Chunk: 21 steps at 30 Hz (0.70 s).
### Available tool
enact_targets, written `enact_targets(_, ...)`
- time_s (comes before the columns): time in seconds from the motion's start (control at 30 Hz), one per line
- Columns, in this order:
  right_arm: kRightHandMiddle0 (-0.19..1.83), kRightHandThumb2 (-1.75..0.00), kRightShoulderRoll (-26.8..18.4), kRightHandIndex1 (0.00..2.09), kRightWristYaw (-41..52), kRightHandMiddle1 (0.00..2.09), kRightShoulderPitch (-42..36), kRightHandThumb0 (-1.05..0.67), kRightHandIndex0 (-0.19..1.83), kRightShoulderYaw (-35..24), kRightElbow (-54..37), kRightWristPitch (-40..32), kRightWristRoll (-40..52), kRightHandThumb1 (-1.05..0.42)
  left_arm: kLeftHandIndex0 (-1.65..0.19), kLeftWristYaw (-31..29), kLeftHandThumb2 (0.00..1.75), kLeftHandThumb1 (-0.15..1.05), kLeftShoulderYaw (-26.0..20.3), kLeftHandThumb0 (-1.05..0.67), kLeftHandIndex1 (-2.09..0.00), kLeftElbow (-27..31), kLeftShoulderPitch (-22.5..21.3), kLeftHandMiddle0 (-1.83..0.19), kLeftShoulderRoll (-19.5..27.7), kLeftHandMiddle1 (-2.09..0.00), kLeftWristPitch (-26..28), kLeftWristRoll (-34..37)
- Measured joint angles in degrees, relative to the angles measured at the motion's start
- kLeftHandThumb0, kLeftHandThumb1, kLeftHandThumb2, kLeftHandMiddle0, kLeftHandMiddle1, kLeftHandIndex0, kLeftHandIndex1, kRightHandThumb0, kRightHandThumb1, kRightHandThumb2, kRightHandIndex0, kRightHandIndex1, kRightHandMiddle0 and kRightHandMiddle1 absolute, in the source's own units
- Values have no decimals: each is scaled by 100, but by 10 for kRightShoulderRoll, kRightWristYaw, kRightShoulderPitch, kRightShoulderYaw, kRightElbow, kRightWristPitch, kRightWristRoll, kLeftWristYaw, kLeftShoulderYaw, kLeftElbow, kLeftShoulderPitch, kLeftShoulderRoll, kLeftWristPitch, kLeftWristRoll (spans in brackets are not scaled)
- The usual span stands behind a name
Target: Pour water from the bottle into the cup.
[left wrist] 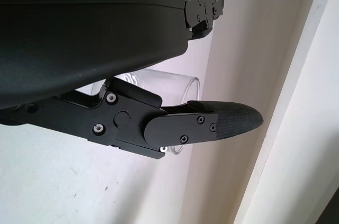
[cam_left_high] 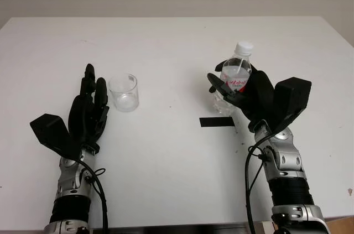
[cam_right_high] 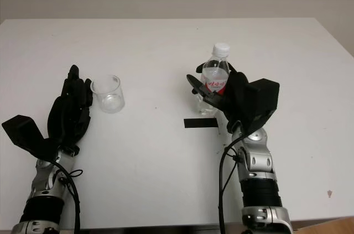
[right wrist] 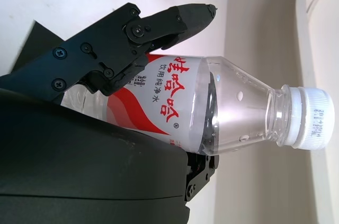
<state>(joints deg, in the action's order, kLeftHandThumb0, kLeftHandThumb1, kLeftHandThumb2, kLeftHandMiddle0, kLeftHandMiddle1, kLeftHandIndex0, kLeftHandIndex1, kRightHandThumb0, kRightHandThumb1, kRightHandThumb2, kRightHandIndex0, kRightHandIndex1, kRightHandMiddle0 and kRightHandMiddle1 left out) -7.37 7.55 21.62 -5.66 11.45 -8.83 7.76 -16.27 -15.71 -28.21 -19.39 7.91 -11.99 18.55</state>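
Observation:
A clear plastic water bottle (cam_left_high: 239, 68) with a red-and-white label and a white cap is held above the white table (cam_left_high: 166, 40), right of centre. My right hand (cam_left_high: 229, 91) is wrapped around its middle, with fingers (right wrist: 159, 23) on the label and the palm behind it. The bottle (right wrist: 233, 113) still wears its cap. An empty clear cup (cam_left_high: 123, 93) stands upright left of centre. My left hand (cam_left_high: 93, 87) is open just left of the cup, close to it but not holding it; the cup (left wrist: 159, 81) shows behind one finger.
A strip of black tape (cam_left_high: 217, 121) lies on the table just in front of the bottle. Bare white tabletop lies between the cup and the bottle, and the table's far edge meets a pale wall.

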Motion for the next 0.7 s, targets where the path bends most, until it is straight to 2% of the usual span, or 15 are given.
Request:
enact_targets(0.27,92,-42,8,209,-8,209,-19,-44,142,16,-36,-55,-11,-105,18,1,45,105,0,-72,-5,5,3,17,-1,-5,2,0)
enact_targets(0.7,95,-43,8,209,-2,209,-20,-43,151,19,-32,-55,-17,-105,18,2,44,105,-2,-72,-6,16,11,16,-4,-6,7,4)
